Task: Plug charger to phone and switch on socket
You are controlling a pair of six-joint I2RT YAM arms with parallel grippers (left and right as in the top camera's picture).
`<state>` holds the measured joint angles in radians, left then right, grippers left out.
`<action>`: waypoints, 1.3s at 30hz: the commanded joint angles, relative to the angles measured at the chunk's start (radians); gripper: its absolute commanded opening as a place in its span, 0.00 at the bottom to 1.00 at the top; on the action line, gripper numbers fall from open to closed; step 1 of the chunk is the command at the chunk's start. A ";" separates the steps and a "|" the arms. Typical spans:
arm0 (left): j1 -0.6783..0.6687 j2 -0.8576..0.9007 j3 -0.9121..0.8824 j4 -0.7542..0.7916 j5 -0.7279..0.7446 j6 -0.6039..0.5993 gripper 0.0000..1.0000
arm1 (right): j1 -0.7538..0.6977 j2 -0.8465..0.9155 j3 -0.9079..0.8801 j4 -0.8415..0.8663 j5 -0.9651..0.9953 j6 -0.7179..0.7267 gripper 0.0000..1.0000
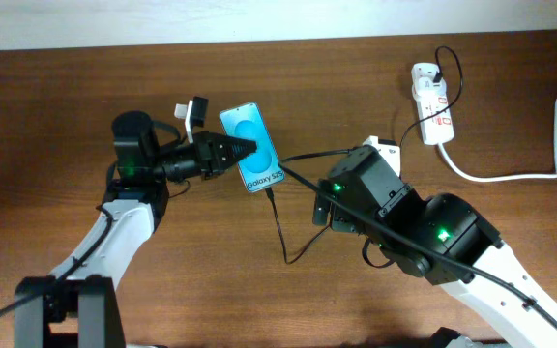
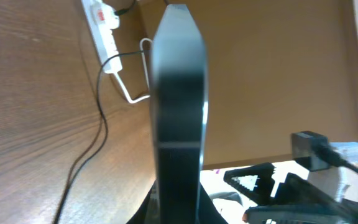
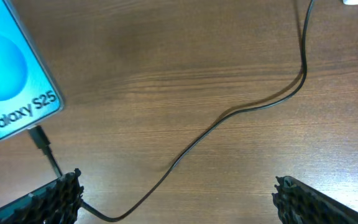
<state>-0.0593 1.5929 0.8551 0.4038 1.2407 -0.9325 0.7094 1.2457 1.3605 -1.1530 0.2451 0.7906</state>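
Note:
The phone (image 1: 250,147) has a cyan screen and is held well above the table, at centre left. My left gripper (image 1: 232,150) is shut on its left edge. In the left wrist view the phone (image 2: 179,93) shows edge-on between the jaws. The black charger cable (image 1: 283,232) runs from the white socket (image 1: 431,116) to the phone's lower short edge. In the right wrist view its connector tip (image 3: 39,137) meets the edge of the phone (image 3: 11,68). My right gripper (image 3: 176,199) is open and empty high above the cable (image 3: 229,118), to the right of the phone.
The socket's thick white cord (image 1: 511,174) loops off to the right edge. The charger's small black plug (image 1: 433,75) sits in the socket's far end. The socket (image 2: 101,22) and cable (image 2: 98,124) also show in the left wrist view.

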 commanded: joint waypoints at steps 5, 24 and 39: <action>0.005 0.151 0.013 0.007 -0.001 0.076 0.00 | -0.003 0.005 0.008 -0.038 0.036 0.038 0.98; 0.035 0.247 0.021 -0.201 -0.308 0.325 0.05 | -0.003 0.005 -0.003 -0.141 0.036 0.037 0.98; -0.032 0.339 0.041 -0.222 -0.375 0.389 0.10 | -0.004 0.009 -0.043 -0.138 0.036 0.038 0.98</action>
<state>-0.0906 1.9247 0.8677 0.1757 0.8589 -0.5777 0.7094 1.2484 1.3270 -1.2945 0.2653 0.8162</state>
